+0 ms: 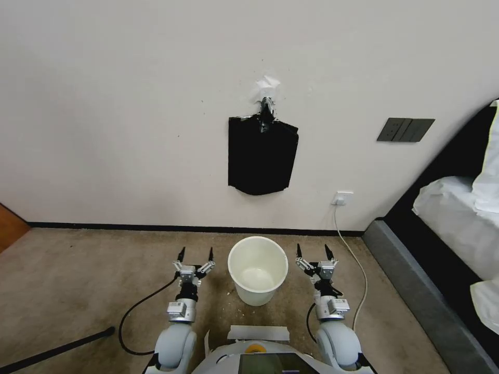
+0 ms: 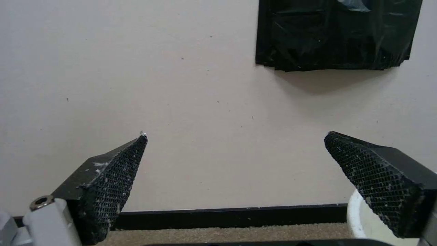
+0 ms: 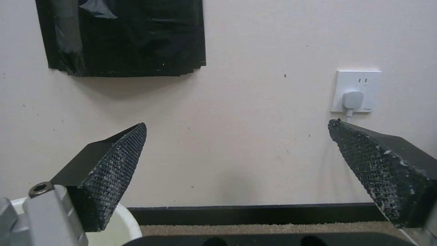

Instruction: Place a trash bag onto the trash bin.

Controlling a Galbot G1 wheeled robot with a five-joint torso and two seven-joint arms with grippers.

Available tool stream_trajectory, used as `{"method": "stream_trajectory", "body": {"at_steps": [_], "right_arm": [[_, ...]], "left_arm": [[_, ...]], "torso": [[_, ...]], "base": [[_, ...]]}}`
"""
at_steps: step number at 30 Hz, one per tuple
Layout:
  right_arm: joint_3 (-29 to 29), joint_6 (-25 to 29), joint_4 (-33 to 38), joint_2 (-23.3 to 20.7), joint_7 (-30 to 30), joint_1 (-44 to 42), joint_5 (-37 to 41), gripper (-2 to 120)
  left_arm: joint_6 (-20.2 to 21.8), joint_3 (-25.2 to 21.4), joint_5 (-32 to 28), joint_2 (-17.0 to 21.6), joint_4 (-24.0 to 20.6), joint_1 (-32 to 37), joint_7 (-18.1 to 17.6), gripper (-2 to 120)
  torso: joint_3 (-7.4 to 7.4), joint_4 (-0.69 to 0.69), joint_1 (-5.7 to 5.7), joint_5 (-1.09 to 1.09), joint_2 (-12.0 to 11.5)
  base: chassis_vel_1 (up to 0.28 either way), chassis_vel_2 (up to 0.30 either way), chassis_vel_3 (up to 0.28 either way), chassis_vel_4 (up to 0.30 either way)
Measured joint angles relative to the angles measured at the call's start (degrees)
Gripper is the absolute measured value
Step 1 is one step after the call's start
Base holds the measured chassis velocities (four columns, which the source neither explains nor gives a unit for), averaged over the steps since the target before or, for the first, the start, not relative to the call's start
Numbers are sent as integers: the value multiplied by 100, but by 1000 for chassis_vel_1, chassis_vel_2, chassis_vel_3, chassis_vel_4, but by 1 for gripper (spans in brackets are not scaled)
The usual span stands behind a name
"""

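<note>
The trash bin [image 1: 257, 293], a small cream-white round bucket, stands upright on the carpet close to the wall, its inside bare. My left gripper [image 1: 196, 254] is open just left of the bin, and my right gripper [image 1: 313, 252] is open just right of it, both near rim height and pointing at the wall. The left wrist view has the open left gripper [image 2: 236, 136] with the bin's rim [image 2: 360, 218] beside one finger. The right gripper [image 3: 240, 123] is likewise open beside the rim [image 3: 127, 222]. The trash bag is in the black pack on the wall.
A flat black pack [image 1: 262, 156] [image 2: 337, 34] [image 3: 123, 37] hangs from a wall hook above the bin. A wall socket [image 1: 342, 198] with a white cable [image 1: 353, 254] is right of the bin, and a bed [image 1: 457, 218] beyond it. A dark pole [image 1: 57, 348] lies on the floor at left.
</note>
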Motion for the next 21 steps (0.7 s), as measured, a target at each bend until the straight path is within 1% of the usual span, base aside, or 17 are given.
{"method": "stream_trajectory", "body": {"at_steps": [5,6,7,8,10,11,12,13,14,15,17,18,19,20,21], "right_arm": [[-79,-55,35,-86,-13,43,133,100],[-328,-260,62,-486,-13,371,651,100],[-328,-260,62,-486,-13,371,651,100],[-421,-310,27,-646,31,520,791,100],[-797,-400,-125,-1270,177,1008,1411,100],[-797,-400,-125,-1270,177,1008,1411,100],[-939,-445,-158,-1524,216,1218,1714,100],[-1160,-564,-180,-1869,277,1634,2238,100],[-1298,-658,-190,-2043,311,2007,2546,100],[-1298,-658,-190,-2043,311,2007,2546,100],[-1618,-852,-318,-2264,361,2993,3222,100],[-1768,-922,-439,-2283,374,3406,3488,100],[-1768,-922,-439,-2283,374,3406,3488,100],[-1872,-973,-536,-2275,381,3687,3684,100],[-2022,-1077,-700,-2197,390,4172,4051,100]], "left_arm": [[26,-45,-40,15,-72,16,-12,100],[88,-106,-155,92,-201,41,-14,100],[88,-106,-155,92,-201,41,-14,100],[97,-119,-172,119,-216,46,-13,100],[107,-160,-203,203,-221,78,-13,100],[107,-160,-203,203,-221,78,-13,100],[107,-180,-212,232,-223,101,-13,100],[104,-226,-221,265,-233,154,-10,100],[100,-266,-230,271,-254,190,-8,100],[100,-266,-230,271,-254,190,-8,100],[94,-370,-259,246,-303,254,-8,100],[90,-409,-268,221,-322,270,-7,100],[90,-409,-268,221,-322,270,-7,100],[88,-433,-271,201,-336,277,-10,100],[85,-465,-273,171,-360,298,-9,100]], "torso": [[0,0,0,0,0],[0,0,0,0,0],[0,0,0,0,0],[0,0,0,1,0],[0,1,0,2,0],[0,1,0,2,0],[0,2,0,1,0],[1,-3,0,1,0],[1,-2,0,1,0],[1,-2,0,1,0],[1,3,0,-1,0],[1,4,0,0,0],[1,4,0,0,0],[1,3,0,0,0],[1,-1,0,0,0]], "base": [[0,0,0,0],[0,0,0,0],[0,0,0,0],[0,0,0,0],[0,0,0,0],[0,0,0,0],[0,0,0,0],[0,0,0,0],[0,0,0,0],[0,0,0,0],[0,0,0,0],[0,0,0,0],[0,0,0,0],[0,0,0,0],[0,0,0,0]]}}
